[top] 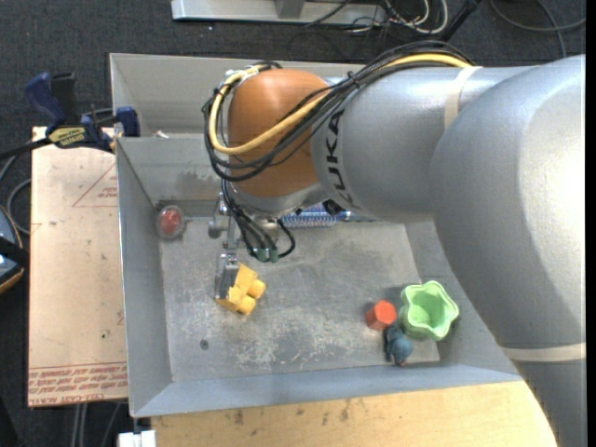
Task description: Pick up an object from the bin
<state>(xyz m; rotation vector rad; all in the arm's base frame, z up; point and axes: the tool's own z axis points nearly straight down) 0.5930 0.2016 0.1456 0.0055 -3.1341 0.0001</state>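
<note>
So the piece here is a small yellow toy (pixel 245 292), kinda lumpy, like a little cluster of rounded knobs stuck together. It looks to be resting on the grey bin floor (pixel 307 333), left of center in the frame, turned a bit diagonal, in one piece.

The gripper (pixel 227 285) is down low in the grey bin (pixel 307 347), right beside a bumpy yellow block (pixel 247 293). A small red ball (pixel 170 220) sits by the left wall. In the front right corner a green flower cup (pixel 429 309), an orange piece (pixel 379 316) and a dark blue lump (pixel 399 346) huddle together.
</note>
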